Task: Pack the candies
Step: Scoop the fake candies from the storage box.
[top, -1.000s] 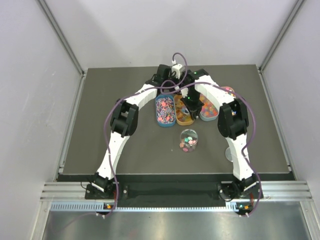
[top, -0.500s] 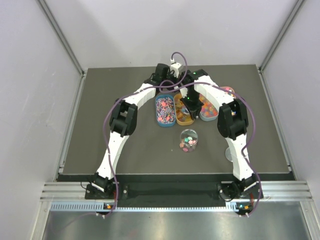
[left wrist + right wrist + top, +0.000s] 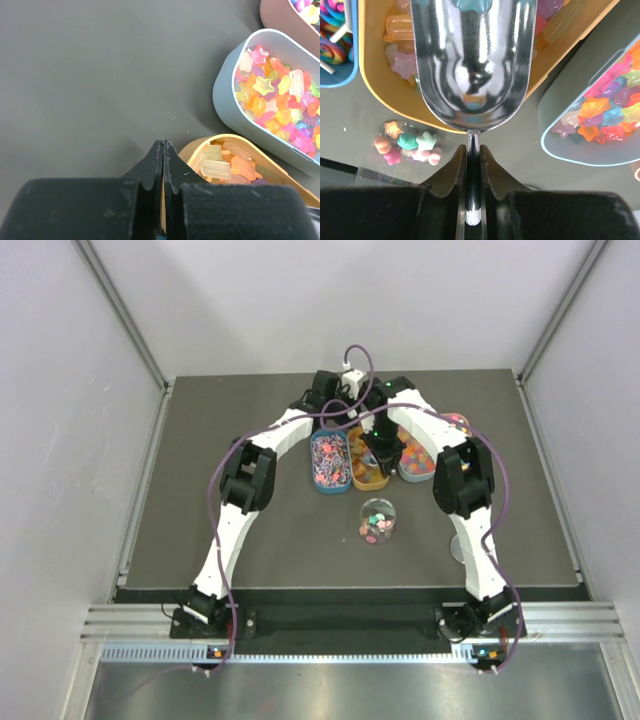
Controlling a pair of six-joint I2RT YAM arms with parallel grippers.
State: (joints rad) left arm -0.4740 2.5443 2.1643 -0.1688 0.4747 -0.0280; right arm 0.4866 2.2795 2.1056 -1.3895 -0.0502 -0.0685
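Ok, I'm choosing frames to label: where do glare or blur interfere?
Right wrist: bright streaks glare across the scoop; the right gripper is soft. Left wrist: the left gripper is blurred near the lens, the candies sharp. Top external: even light, candies too small to separate.

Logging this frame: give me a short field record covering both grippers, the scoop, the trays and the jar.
left gripper: jaws shut, empty, beside the end of the orange tray
right gripper: jaws shut on the scoop handle
scoop: bowl over the orange tray
jar: on the table, nearer the arms than the trays, a few candies inside
grey-blue tray: full of star candies, beside the orange tray
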